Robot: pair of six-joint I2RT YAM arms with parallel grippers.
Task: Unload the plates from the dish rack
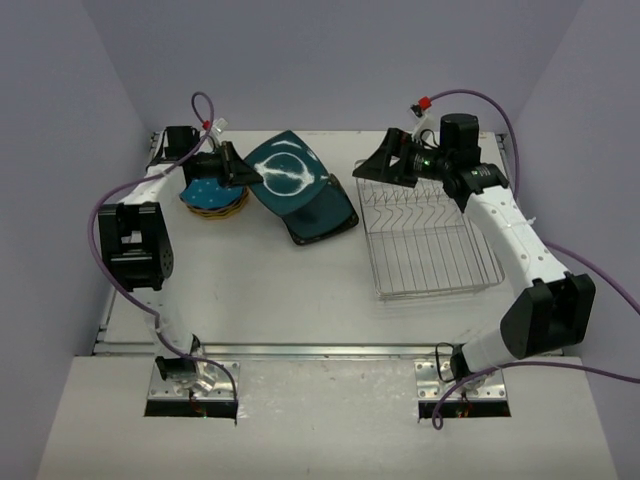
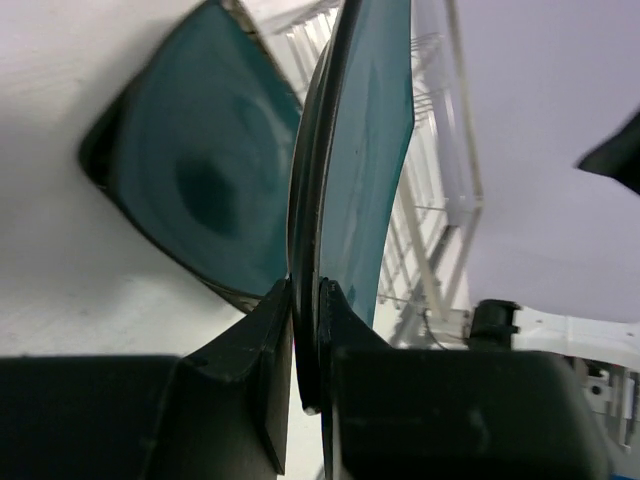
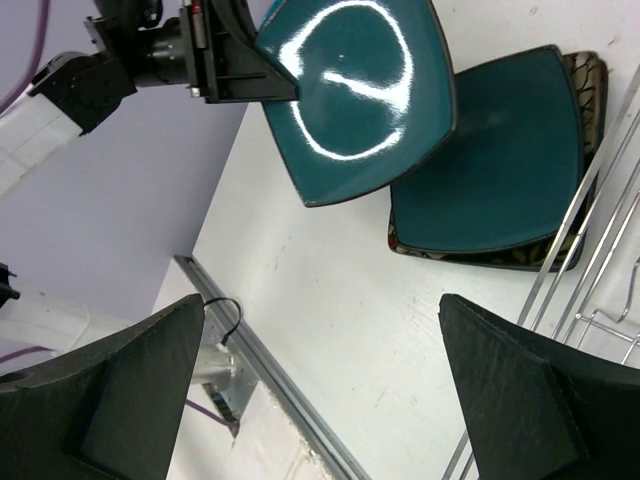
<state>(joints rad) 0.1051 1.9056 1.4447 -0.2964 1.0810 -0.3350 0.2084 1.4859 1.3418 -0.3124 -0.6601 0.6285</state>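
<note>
left hand: closed, pinching the rim of a teal plate; that plate is tilted on edge, off the bench
right hand: wide open, gripping nothing, hanging over the rack's far left corner
teal plates: 2 – one in the left hand, one lying flat just beside the rack; in the top view the held one overlaps the flat one
floral plate: dark patterned rim shows under the flat teal one; can't tell how many in that stack
round plates: 1 stack at the far left under the left hand, blue on top, yellow and orange rims below; exact count can't tell
rack: 1, silver wire, right half of the bench, under the right arm
plates, where: all seen sit left of the rack, on the bench or in the left hand
</note>
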